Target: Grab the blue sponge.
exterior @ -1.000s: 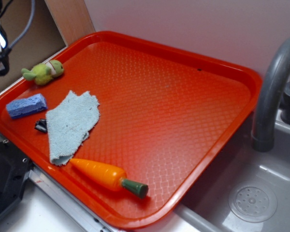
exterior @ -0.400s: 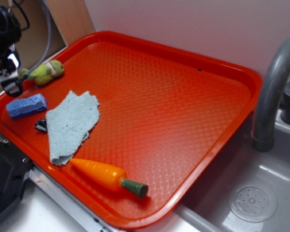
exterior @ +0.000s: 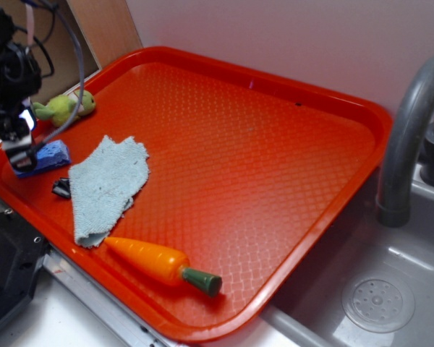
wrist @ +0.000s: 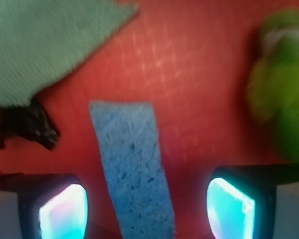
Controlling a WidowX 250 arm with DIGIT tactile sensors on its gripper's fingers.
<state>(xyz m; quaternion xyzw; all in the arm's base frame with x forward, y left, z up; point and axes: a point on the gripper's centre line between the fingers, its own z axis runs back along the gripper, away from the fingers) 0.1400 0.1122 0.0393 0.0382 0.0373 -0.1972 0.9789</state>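
tool: spread, now lowered over blue sponge | sponge unmoved

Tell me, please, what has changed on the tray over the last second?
The tool has come down from the upper left corner and now hangs open over the blue sponge, its fingers either side, nothing gripped yet. The sponge, green plush toy, cloth and toy carrot stayed put.

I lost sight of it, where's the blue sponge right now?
The blue sponge lies at the tray's left edge under the gripper, between the green toy and the cloth.
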